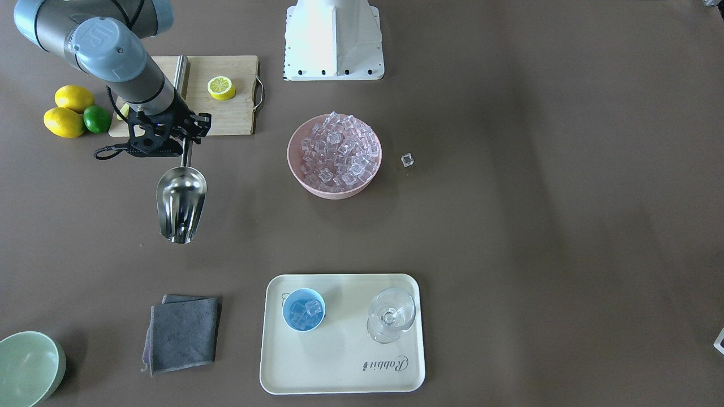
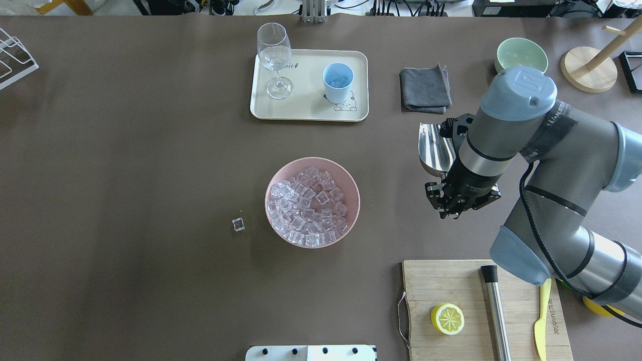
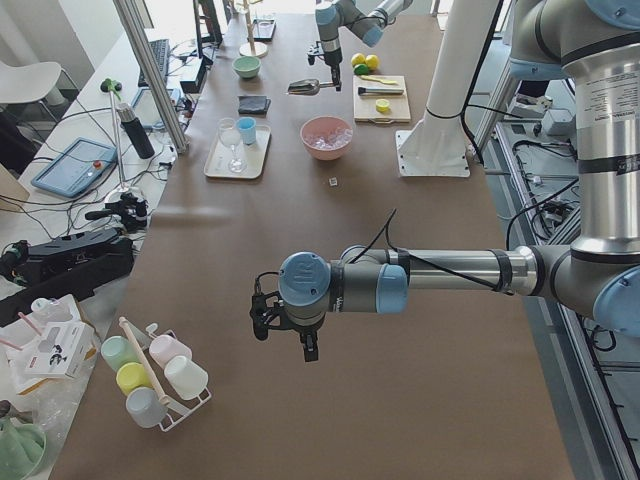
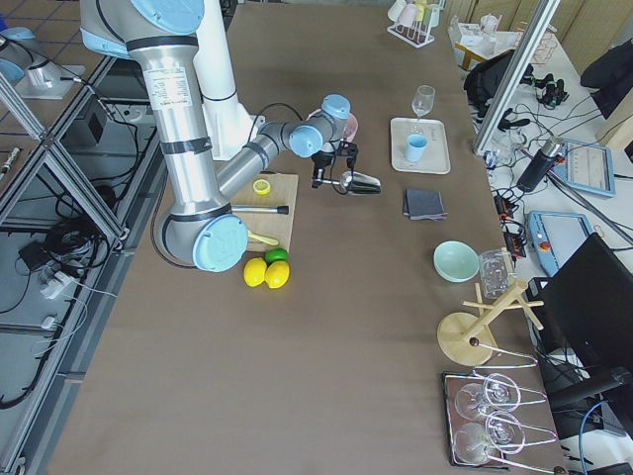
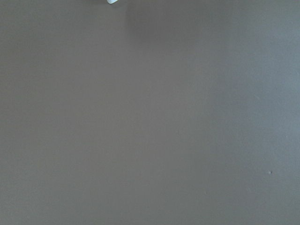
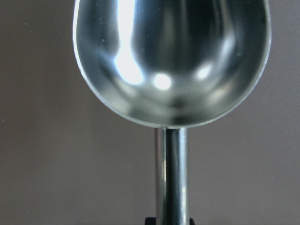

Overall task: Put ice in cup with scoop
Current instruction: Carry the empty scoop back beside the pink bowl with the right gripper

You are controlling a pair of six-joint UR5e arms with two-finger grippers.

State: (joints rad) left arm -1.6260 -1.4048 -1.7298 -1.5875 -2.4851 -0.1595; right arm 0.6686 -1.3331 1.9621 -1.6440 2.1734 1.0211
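My right gripper [image 1: 186, 148] [image 2: 446, 188] is shut on the thin rod handle of the steel scoop [image 1: 181, 206] [image 2: 435, 148], holding it above the table. In the right wrist view the scoop's bowl [image 6: 171, 61] is empty. A pink bowl [image 1: 334, 191] heaped with clear ice [image 1: 337, 150] [image 2: 310, 205] stands mid-table. One stray cube [image 1: 407, 160] lies beside it. The light-blue cup [image 1: 304, 310] [image 2: 337, 81] stands on a cream tray [image 1: 339, 367] with a few cubes inside. My left gripper [image 3: 290, 335] shows only in the exterior left view, empty, and I cannot tell whether it is open or closed.
A stemmed glass [image 1: 391, 314] shares the tray. A folded grey cloth [image 1: 184, 333] and a pale green bowl [image 1: 28, 367] lie past the scoop. A wooden board [image 2: 484, 311] carries a half lemon, a steel cylinder and a yellow knife. Lemons and a lime [image 1: 97, 120] sit beside it.
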